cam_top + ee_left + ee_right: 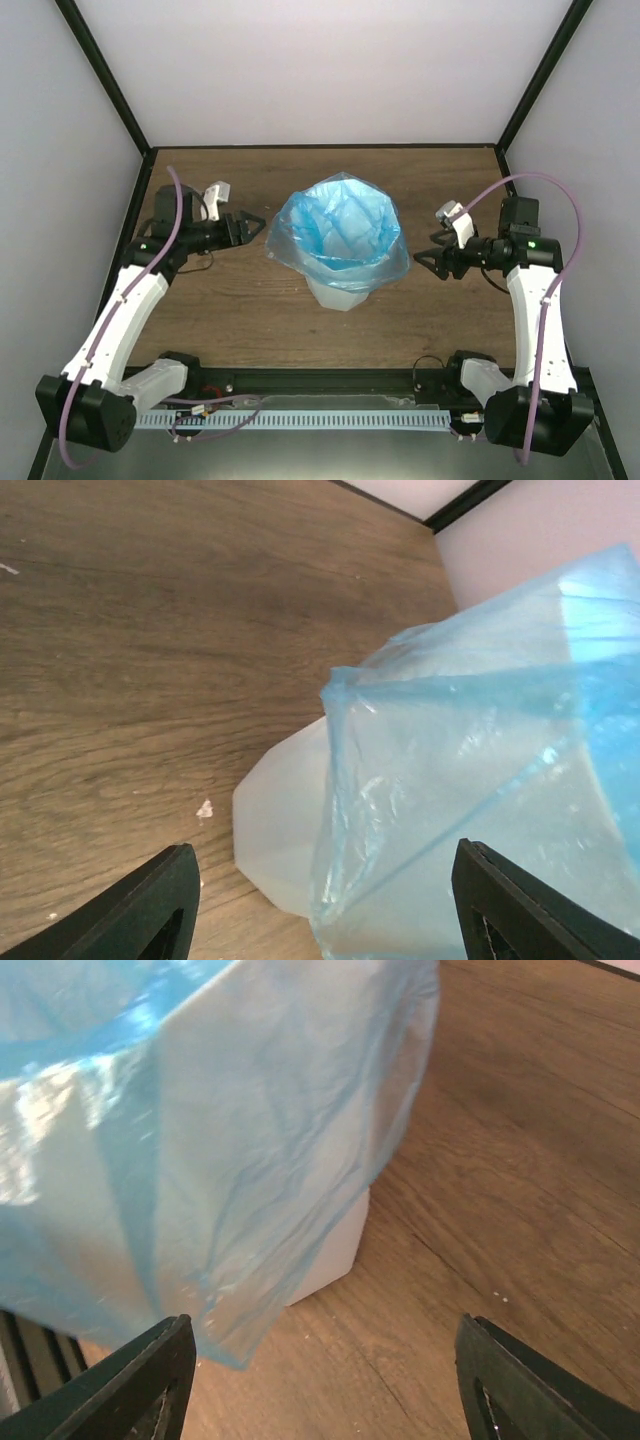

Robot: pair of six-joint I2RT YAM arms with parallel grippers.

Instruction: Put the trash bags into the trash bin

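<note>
Left gripper (pixel 250 223): the fingers stand wide apart and nothing is between them. It is near the left side of the trash bin (pixel 338 292), with its tips pointing at the bin.
Right gripper (pixel 427 258): the fingers are also spread and hold nothing. It is near the right side of the bin, facing it, close to the hanging film.
Contact: in the top view neither gripper seems to touch the bin.
Trash bag (pixel 340 225): thin light-blue film, wrinkled and glossy. It sits inside the bin, and its edge is turned over the rim and hangs down outside on all sides.
Trash bin: white, translucent and upright. Only its lower part shows under the film.
Table (pixel 230 310): brown wood grain, and the bin stands on its middle, between the two arms.
</note>
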